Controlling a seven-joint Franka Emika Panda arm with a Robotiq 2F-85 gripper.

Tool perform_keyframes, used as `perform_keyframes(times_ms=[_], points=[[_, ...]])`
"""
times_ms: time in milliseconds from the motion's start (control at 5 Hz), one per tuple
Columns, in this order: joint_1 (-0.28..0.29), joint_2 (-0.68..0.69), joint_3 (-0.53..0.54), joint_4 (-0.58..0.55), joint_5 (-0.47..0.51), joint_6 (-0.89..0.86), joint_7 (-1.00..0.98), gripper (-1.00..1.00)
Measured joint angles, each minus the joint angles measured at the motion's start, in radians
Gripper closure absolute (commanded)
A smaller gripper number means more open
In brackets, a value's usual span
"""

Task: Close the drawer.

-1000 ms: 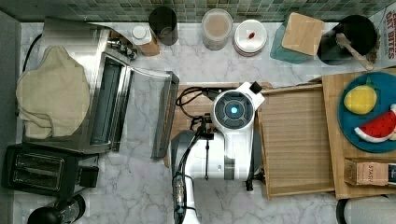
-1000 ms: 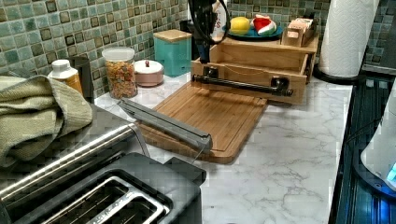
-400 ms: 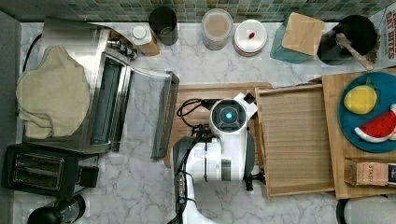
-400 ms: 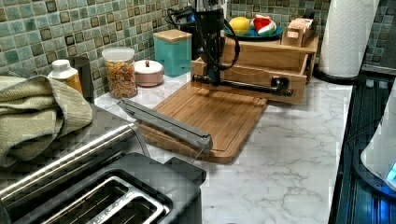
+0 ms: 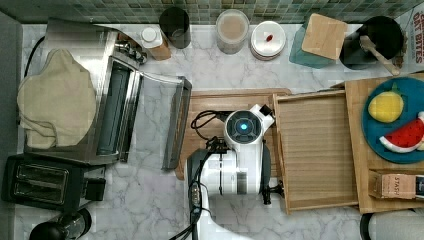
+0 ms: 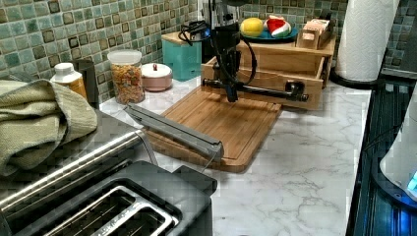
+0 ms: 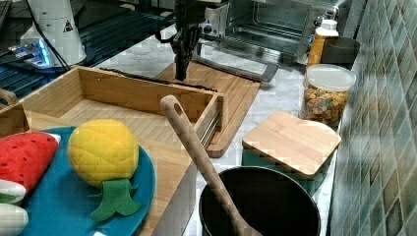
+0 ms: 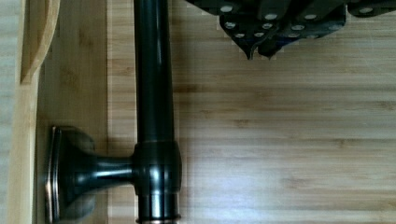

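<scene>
Marble counter (image 6: 305, 162) with a green mosaic tile wall (image 6: 74, 29) behind, standard kitchen corner. Pretty crowded: toaster oven (image 5: 115, 115) with its glass door dropped open and a towel (image 5: 55, 105) heaped on top, black toaster (image 5: 40, 180) next to it, cereal jar (image 6: 127, 76) and a teal canister (image 7: 290, 142) along the wall. Drawer (image 5: 315, 150) pulled well out of its wooden box at the top view's right, front edge sitting over the end of the cutting board (image 6: 221, 123). Blue plate (image 5: 375, 130) with toy fruit up on top of the box. From the top view, mostly just the arm's white body covering the board. Better luck in the left view: gripper (image 6: 231, 96) pointing straight down right in front of the dark bar handle (image 6: 255, 91), tip close above the board. Same story from behind in the right view, gripper (image 7: 180, 73) just past the drawer's front wall. In the wrist view, fingertips (image 8: 250, 49) pinched together with nothing between them, beside the handle (image 8: 152, 93) but with a strip of board showing in between, so not touching. Paper towel roll (image 6: 366, 39) standing at the left view's far right.
</scene>
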Motion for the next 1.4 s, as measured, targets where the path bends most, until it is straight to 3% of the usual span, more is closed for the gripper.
perform_keyframes(times_ms=[600, 1200, 1400], points=[[-0.021, 0.010, -0.025, 0.000, -0.061, 0.056, -0.014, 1.00], [-0.090, 0.067, -0.085, 0.070, -0.061, 0.041, -0.328, 1.00], [-0.140, 0.111, -0.109, 0.131, -0.059, 0.035, -0.397, 1.00]])
